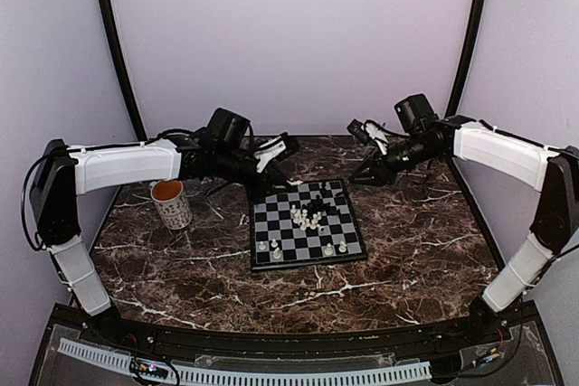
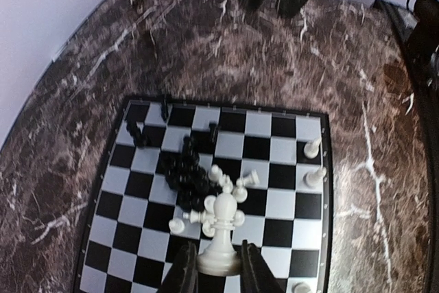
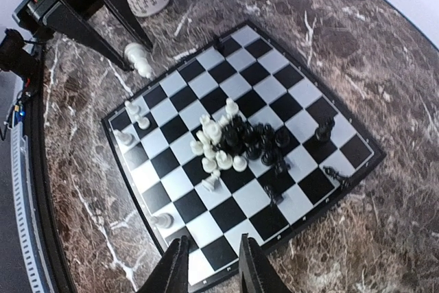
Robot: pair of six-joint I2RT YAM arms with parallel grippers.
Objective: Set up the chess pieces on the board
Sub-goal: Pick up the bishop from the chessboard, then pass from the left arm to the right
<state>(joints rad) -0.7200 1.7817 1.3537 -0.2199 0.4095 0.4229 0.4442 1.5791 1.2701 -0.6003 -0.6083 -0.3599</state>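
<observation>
The left tool (image 2: pixel 218 272) hovers near the board (image 2: pixel 274 238)'s far corner, gripping a white piece (image 2: pixel 221 235). The right tool (image 3: pixel 212 265) hangs narrow and empty; other pieces (image 3: pixel 233 138) lie heaped mid-board.

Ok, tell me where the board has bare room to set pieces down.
Bare: the far-left squares between the pile and the far edge of the board; the near rows between the white pieces at either corner; the tabletop right of the board. Crowded: the centre pile and the black pieces by the far-right corner.
</observation>
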